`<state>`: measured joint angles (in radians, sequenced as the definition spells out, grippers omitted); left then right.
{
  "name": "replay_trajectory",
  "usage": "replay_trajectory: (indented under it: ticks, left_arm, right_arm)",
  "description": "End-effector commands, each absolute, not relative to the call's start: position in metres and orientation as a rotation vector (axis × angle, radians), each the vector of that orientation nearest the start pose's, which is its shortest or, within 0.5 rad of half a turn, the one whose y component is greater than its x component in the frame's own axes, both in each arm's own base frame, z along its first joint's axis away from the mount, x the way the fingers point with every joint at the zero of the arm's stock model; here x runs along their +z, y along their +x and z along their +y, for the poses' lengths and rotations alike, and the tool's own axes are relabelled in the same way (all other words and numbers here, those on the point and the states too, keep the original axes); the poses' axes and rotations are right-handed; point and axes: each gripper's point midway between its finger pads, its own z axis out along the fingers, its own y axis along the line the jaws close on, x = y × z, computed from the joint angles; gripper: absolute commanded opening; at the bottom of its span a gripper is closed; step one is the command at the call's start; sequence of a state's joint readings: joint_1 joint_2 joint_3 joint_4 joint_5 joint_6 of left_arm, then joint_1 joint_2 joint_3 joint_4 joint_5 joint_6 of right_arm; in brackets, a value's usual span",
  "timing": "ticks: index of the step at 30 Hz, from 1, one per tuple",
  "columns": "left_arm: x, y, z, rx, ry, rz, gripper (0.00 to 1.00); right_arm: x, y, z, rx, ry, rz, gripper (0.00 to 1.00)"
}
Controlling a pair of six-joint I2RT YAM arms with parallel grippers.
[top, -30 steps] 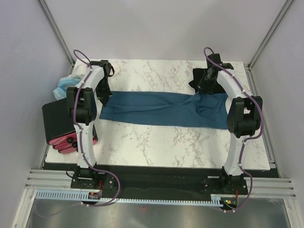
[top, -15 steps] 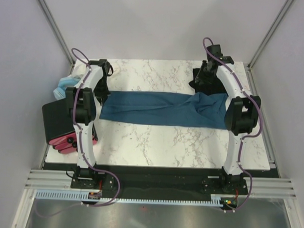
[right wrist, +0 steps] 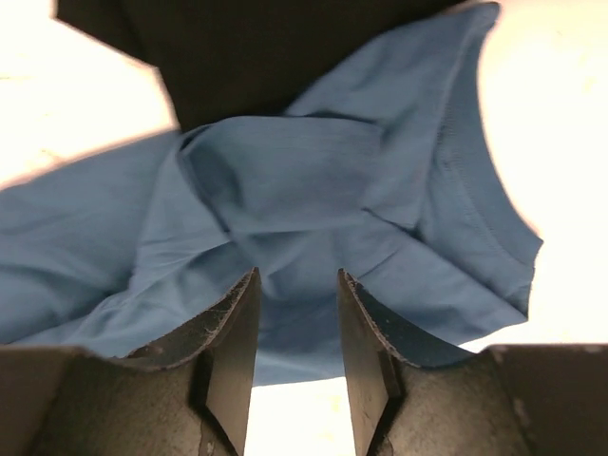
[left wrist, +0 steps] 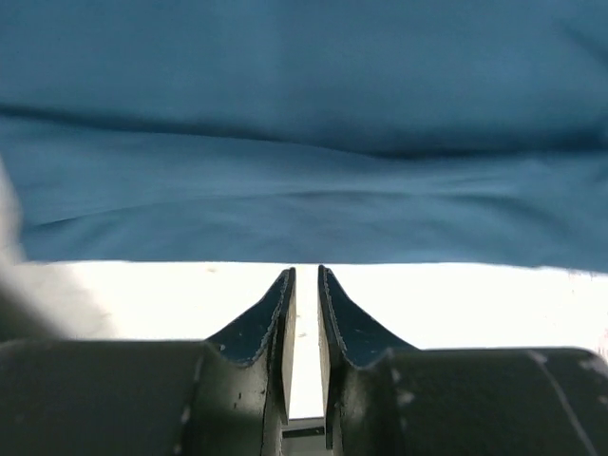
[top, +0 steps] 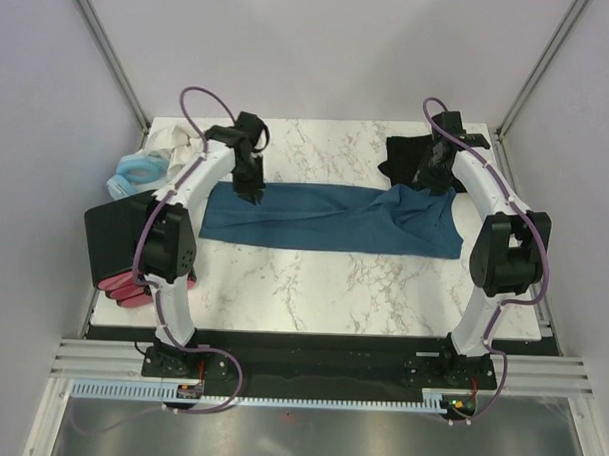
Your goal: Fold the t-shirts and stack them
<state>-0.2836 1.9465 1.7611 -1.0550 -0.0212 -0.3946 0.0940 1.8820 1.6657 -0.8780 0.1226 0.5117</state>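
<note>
The dark teal t-shirt (top: pixel 325 219) lies as a long, flattened band across the middle of the marble table (top: pixel 332 289). A second ago both grippers were shut near its two ends, the right one hovering, and both have since begun to open. The left gripper (left wrist: pixel 306 277) has swung inward along the shirt's far edge. Its jaws are only a narrow slit apart with nothing between them, over the teal shirt near its left end. The right gripper (right wrist: pixel 297 285) hangs above the shirt's rumpled right end, jaws moderately wide and empty. Just beyond that end and against it sits the black t-shirt (top: pixel 402 156), folded into a small, flat bundle. The stretching-out looks finished, so the fold itself is likely next, though the right end seems to need smoothing first
</note>
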Motion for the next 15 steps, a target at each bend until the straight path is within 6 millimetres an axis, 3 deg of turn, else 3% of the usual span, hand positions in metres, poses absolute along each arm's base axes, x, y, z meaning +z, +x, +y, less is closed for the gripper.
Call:
replay_trajectory:
  ticks: [1, 8, 15]
  left_arm:
    - [0.097, 0.387, -0.170, -0.273, -0.007, 2.873, 0.22]
    - [0.080, 0.391, -0.181, -0.274, 0.058, 2.901, 0.22]
    - [0.052, 0.379, -0.177, -0.213, 0.078, 2.973, 0.22]
  right_arm:
    - [0.127, 0.429, 0.027, -0.042, 0.613, 2.580, 0.47]
    - [0.122, 0.426, 0.035, 0.019, 0.598, 2.619, 0.47]
    - [0.113, 0.421, 0.062, 0.185, 0.588, 2.657, 0.40]
